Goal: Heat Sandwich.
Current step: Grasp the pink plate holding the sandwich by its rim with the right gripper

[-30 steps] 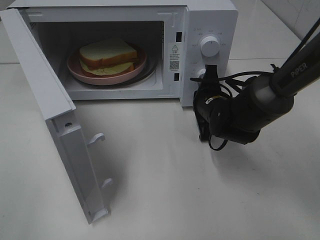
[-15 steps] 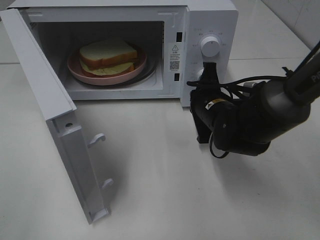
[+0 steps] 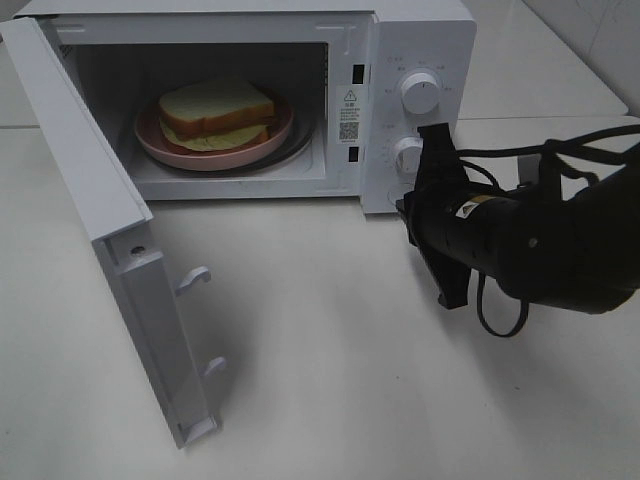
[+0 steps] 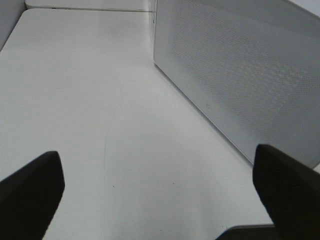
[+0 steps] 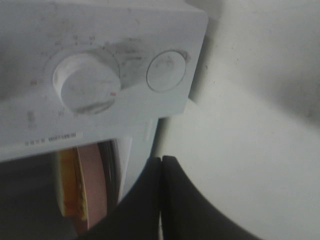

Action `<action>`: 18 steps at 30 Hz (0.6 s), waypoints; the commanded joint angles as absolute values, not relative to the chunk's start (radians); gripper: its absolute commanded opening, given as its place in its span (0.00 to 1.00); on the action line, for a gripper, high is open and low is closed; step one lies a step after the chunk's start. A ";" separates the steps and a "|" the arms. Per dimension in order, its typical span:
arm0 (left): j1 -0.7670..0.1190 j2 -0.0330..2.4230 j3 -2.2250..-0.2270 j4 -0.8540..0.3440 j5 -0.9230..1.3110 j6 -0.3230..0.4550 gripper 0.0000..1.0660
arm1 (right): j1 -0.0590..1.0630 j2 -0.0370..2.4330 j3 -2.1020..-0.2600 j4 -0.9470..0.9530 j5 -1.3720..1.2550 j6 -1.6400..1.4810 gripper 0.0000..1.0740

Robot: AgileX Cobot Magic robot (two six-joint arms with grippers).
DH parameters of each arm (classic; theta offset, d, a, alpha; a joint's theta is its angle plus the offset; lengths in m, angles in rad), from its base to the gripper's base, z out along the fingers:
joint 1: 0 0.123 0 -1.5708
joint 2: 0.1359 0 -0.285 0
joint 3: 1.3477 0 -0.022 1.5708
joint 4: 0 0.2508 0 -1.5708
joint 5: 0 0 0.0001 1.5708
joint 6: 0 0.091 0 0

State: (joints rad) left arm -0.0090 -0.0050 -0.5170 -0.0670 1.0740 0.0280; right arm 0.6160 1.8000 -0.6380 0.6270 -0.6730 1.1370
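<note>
Sandwich (image 3: 215,112) lies flat on a pink plate (image 3: 150,150) inside the microwave (image 3: 420,40), its long side running left to right across the cavity. The door (image 3: 90,190) is swung wide, hinged on the left and reaching toward the near left over the table (image 3: 330,380).

The right gripper (image 3: 437,150) has its jaws pressed together on nothing. It hangs at the control panel just beside the lower knob (image 3: 407,155), so the sandwich is to its left and farther back, past the cavity's right wall.

The left gripper (image 4: 155,152) is spread wide and empty, beside a white perforated panel (image 4: 240,75), likely the door's outer face. If so, the left arm is nearer for pushing the door shut, and the right is placed for the knobs.
</note>
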 commanded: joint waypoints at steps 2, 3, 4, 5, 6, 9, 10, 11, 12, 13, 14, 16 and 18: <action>-0.004 -0.010 -0.515 -0.067 1.070 0.021 0.91 | 0.617 1.732 -0.635 0.534 -0.543 1.026 0.00; -0.004 -0.010 -0.515 -0.067 1.070 0.021 0.91 | 0.617 1.702 -0.635 0.481 -0.481 1.000 0.00; -0.004 -0.010 -0.515 -0.067 1.070 0.021 0.91 | 0.617 1.692 -0.635 0.458 -0.456 0.990 0.00; -0.004 -0.010 -0.515 -0.067 1.070 0.021 0.91 | 0.617 1.682 -0.635 0.433 -0.426 0.976 0.00; -0.004 -0.010 -0.515 -0.067 1.070 0.021 0.91 | 0.609 1.673 -0.635 0.405 -0.397 0.964 0.00; -0.004 -0.010 -0.515 -0.067 1.070 0.021 0.91 | 0.581 1.661 -0.651 0.292 -0.280 0.949 0.01; -0.004 -0.010 -0.515 -0.067 1.070 0.021 0.91 | 0.568 1.661 -0.659 0.249 -0.236 0.949 0.01; -0.004 -0.010 -0.515 -0.067 1.070 0.021 0.91 | 0.568 1.661 -0.659 0.249 -0.236 0.949 0.01; -0.004 -0.010 -0.515 -0.067 1.070 0.021 0.91 | 0.559 1.656 -0.679 0.138 -0.158 0.950 0.01; -0.004 -0.010 -0.515 -0.067 1.070 0.021 0.91 | 0.559 1.652 -0.691 0.086 -0.111 0.949 0.01; -0.004 -0.010 -0.515 -0.067 1.070 0.021 0.91 | 0.559 1.651 -0.702 0.044 -0.077 0.949 0.01; -0.004 -0.010 -0.515 -0.067 1.070 0.021 0.91 | 0.559 1.645 -0.717 0.000 -0.029 0.947 0.02; -0.004 -0.010 -0.515 -0.067 1.070 0.021 0.91 | 0.559 1.625 -0.759 -0.091 0.115 0.906 0.02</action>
State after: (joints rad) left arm -0.0090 -0.0050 -0.5170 -0.0670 1.0740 0.0280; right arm 0.5640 1.6420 -0.7350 -0.0250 0.0360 0.9410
